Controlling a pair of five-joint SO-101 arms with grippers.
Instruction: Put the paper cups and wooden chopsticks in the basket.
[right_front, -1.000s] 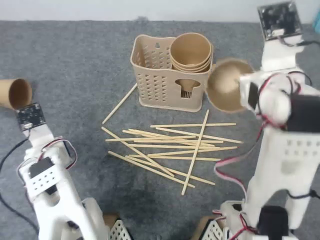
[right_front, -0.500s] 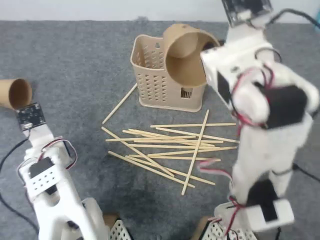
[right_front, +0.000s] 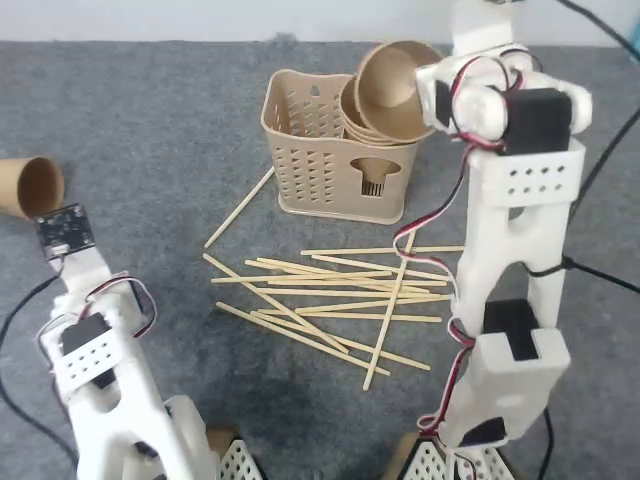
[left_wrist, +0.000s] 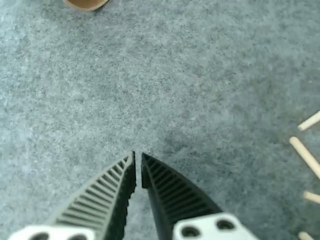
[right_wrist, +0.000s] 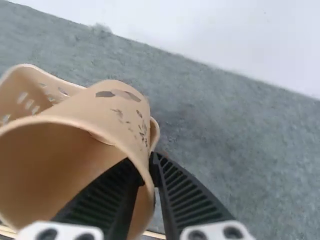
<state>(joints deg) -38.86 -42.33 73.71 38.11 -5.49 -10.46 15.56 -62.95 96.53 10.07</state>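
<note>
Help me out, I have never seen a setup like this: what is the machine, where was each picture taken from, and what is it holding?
These are two small white robot arms, a left arm and a right arm, on a grey mat. One picture comes from a fixed camera looking down. The other two come from cameras on each arm's wrist, looking along its gripper. The right gripper pinches the wall of a paper cup, held tilted over a stack of cups in the basket. The left gripper is shut on nothing, above the mat. Wooden chopsticks lie scattered in front of the basket. Another cup lies on its side at the overhead view's left edge.
</note>
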